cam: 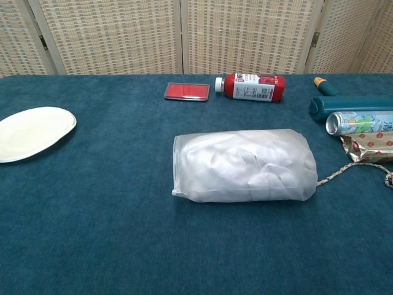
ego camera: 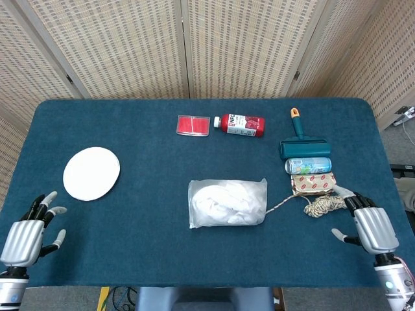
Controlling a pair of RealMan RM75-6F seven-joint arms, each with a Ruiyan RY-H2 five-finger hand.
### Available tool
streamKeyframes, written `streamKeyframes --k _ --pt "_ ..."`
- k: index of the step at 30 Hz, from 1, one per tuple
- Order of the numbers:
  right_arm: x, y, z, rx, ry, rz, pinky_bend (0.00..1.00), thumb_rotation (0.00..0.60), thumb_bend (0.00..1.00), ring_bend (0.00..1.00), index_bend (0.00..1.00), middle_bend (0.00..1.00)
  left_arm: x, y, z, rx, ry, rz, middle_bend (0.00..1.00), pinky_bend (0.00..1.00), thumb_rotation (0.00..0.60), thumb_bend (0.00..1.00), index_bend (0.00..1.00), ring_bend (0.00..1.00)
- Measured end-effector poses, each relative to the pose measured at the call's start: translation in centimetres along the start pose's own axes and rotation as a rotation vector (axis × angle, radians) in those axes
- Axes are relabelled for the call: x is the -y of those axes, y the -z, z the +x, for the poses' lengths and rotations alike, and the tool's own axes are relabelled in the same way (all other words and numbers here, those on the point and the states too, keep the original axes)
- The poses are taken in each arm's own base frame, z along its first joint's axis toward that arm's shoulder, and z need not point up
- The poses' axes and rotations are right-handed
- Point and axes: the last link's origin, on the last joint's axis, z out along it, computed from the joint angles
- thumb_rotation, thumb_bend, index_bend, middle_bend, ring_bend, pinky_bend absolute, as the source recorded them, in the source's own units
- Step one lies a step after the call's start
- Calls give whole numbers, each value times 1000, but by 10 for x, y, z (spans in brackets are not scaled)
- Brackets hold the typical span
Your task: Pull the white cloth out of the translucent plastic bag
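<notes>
A translucent plastic bag (ego camera: 227,203) lies on its side near the middle of a dark blue cloth-covered table (ego camera: 155,175), w/ a crumpled white cloth (ego camera: 224,201) fully inside it. In the chest view the bag's rounded end points right; its other end, at left, looks flatter and squared off. Can't tell for sure which end is the mouth.

The robot's left hand (ego camera: 26,232) hovers at the near left corner of the table, fingers spread wide, holding nothing. The right hand (ego camera: 369,225) hovers at the near right edge, fingers apart, also empty, just beside a coil of tan rope (ego camera: 324,206) whose loose end trails toward the bag. Both hands are well apart from the bag. Neither shows in the chest view.

Other items: a flat round white plate (ego camera: 91,173) at left; a red flat rectangular box (ego camera: 193,125) and a red bottle w/ white cap (ego camera: 242,124) lying at the back; at right, a teal lint roller w/ orange handle tip (ego camera: 301,144), a lying drink can (ego camera: 308,166), and a red-and-gold patterned packet (ego camera: 314,183).

Judgement: task is at its very start, approach not yet made, cloth untouched. Next move prob. calls for both hands to reach in to the bag, one to pin or grip the plastic, the other to enter the open end and pinch the cloth.
</notes>
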Motion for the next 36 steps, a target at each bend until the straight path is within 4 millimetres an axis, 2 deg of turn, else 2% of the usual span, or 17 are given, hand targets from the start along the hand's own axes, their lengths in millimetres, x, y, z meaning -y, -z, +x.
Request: streamKeyframes --k 5,10,15,19,25,36 --pt "23 -15 -7 20 -2 47 300 600 0 120 84 119 3 2 -6 8 -17 -13 62 440 600 375 261 69" --pt "49 -35 -18 68 7 106 210 600 0 74 49 83 6 3 -11 11 -18 -9 70 441 600 375 322 77" --pt "78 -56 -32 125 12 169 156 600 0 10 10 30 8 4 -15 18 -21 -5 75 447 600 375 328 88" --pt "106 -70 -44 157 -2 230 147 600 0 0 4 18 9 6 -18 28 -30 -4 81 459 600 375 327 100" --pt "136 -80 -60 183 7 303 144 600 0 0 4 12 9 6 -18 27 -31 -3 86 472 600 375 327 111" --pt "155 -99 -82 195 81 310 103 600 0 0 4 0 10 6 -18 30 -33 -4 92 490 600 374 325 123"
